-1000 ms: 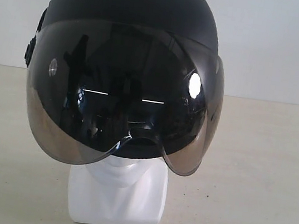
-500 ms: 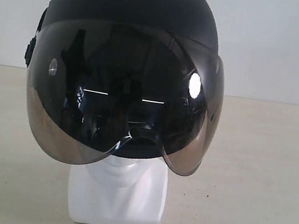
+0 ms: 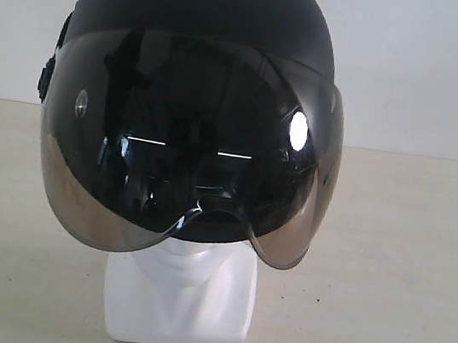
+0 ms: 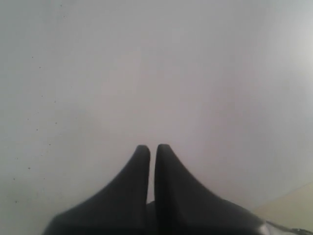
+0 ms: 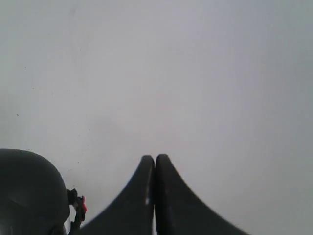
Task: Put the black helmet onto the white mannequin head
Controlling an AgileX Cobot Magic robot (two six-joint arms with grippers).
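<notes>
**Helmet on head, both grippers clear**

Item 1: black helmet (image 3: pixel 206 4). Matte, rounded shell. It sits upright on top of the white mannequin head (image 3: pixel 180 298), covering the crown and face. In the right wrist view part of its shell (image 5: pixel 29 191) shows at the picture's edge, with a small red part (image 5: pixel 84 205) on fittings at its side.

Item 2: visor (image 3: pixel 189 148). Smoky, tinted and bubble-shaped, it is lowered across the front of the helmet. Its lower rim hangs just over the chin, and bright spots reflect in it.

Item 3: white mannequin head. Only the chin and the blocky neck base show below the visor. The base stands on the table (image 3: pixel 403 275).

Item 4: left gripper (image 4: pixel 152 149). Two dark fingers are drawn together with only a thin slit between the tips. They grasp nothing and point at the pale wall (image 4: pixel 156 73).

Item 5: right gripper (image 5: pixel 155 159). The fingers are pressed tip to tip, with nothing between them. It is held apart from the helmet, against the same pale wall.

Item 6: table. The surface is light beige and meets the wall behind the helmet.
</notes>
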